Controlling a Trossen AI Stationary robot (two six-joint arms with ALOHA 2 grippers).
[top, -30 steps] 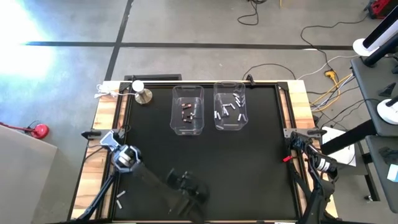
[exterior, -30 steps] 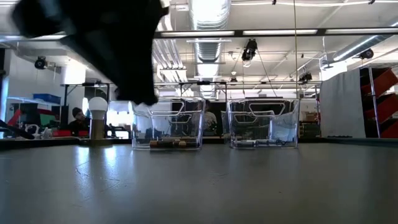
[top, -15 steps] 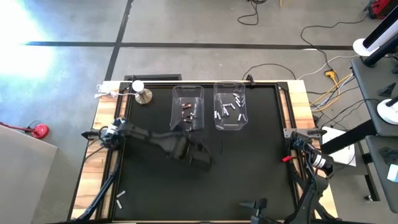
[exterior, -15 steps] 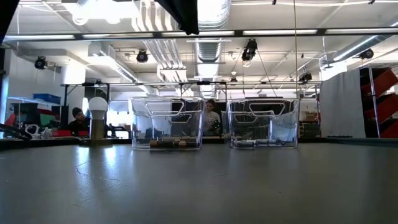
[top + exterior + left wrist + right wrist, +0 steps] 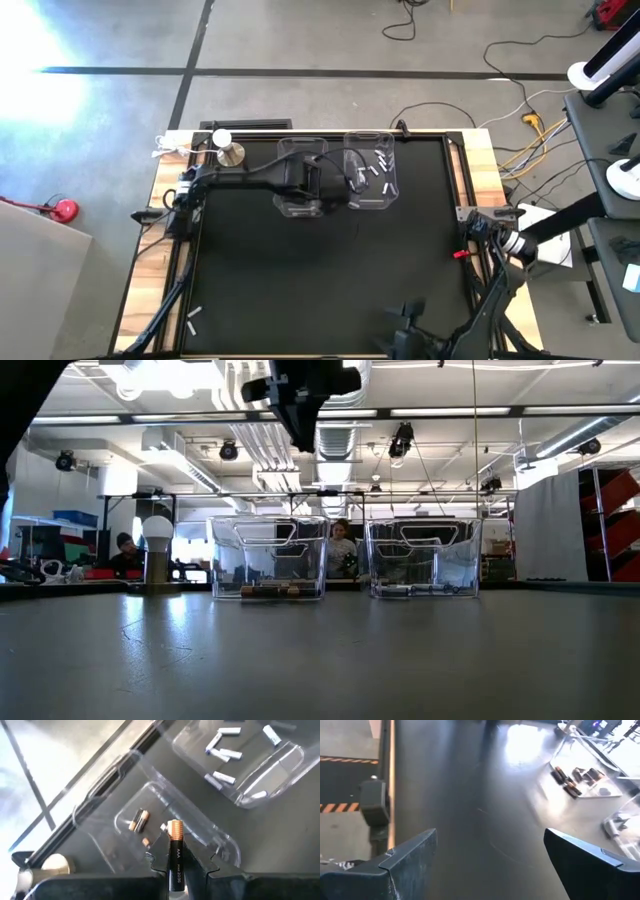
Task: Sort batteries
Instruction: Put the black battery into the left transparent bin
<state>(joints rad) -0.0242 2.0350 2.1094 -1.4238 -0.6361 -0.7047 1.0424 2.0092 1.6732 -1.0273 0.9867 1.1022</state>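
Note:
My left gripper [image 5: 330, 190] hangs above the left clear bin [image 5: 300, 205], shut on a dark AAA battery [image 5: 176, 855] with a copper-coloured end. In the low view the gripper [image 5: 303, 430] is well above that bin [image 5: 268, 557]. Dark batteries [image 5: 139, 820] lie on the left bin's floor. White batteries [image 5: 225, 755] lie in the right bin [image 5: 372, 170]. My right gripper [image 5: 405, 338] stands open over the table's near edge, its fingers [image 5: 410, 857] wide apart with nothing between them. My left gripper pinches the dark battery's body [image 5: 177, 865] between its two fingers [image 5: 156, 859]. The battery lies along the fingers, and its copper end [image 5: 175, 826] sticks out past the fingertips. The fingers slant down from the table's left. The battery is clear of the bin.
A silver knob-like object [image 5: 231, 154] with a white bulb [image 5: 157, 530] stands at the far left corner. Two white batteries [image 5: 193, 318] lie on the black mat at the near left. The black mat [image 5: 330, 270] between the bins and the near edge is otherwise bare.
My left gripper has swung from the near left of the table up and toward the far edge, over the left bin, rolling its wrist and keeping the battery. My right gripper has come into view at the near edge.

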